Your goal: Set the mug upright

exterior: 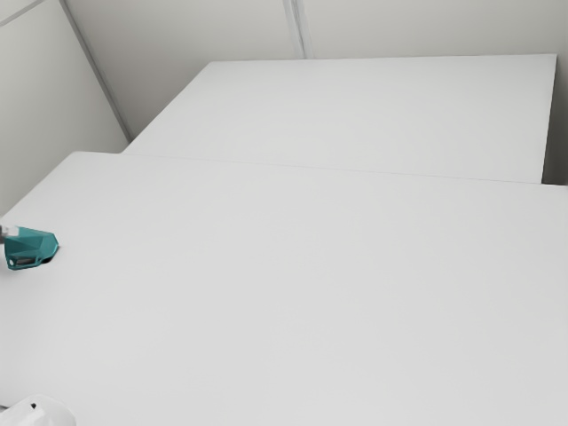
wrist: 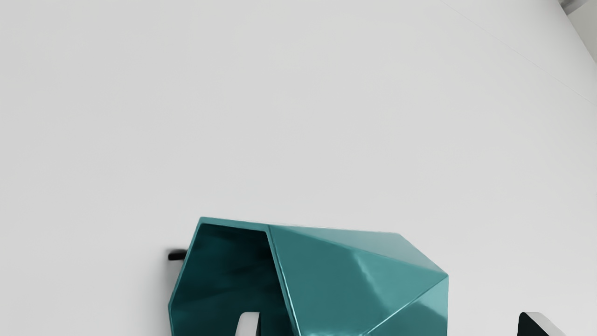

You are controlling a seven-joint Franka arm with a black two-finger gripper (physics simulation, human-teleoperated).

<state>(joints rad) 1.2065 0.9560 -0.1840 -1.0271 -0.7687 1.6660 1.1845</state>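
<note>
Where the faceted teal mug [exterior: 32, 245] lies sideways on the table [exterior: 293, 293], tool [exterior: 7, 232] released, fingers [wrist: 248, 324] spread wide.

White tbl [exterior: 293, 293], 2nd surface [exterior: 373, 115] beyond; pale walls [exterior: 186, 44] w/ grey strips [exterior: 297, 31].

No readable text, label, brand, number or sign can be made out in either the exterior view or the wrist view.
</note>
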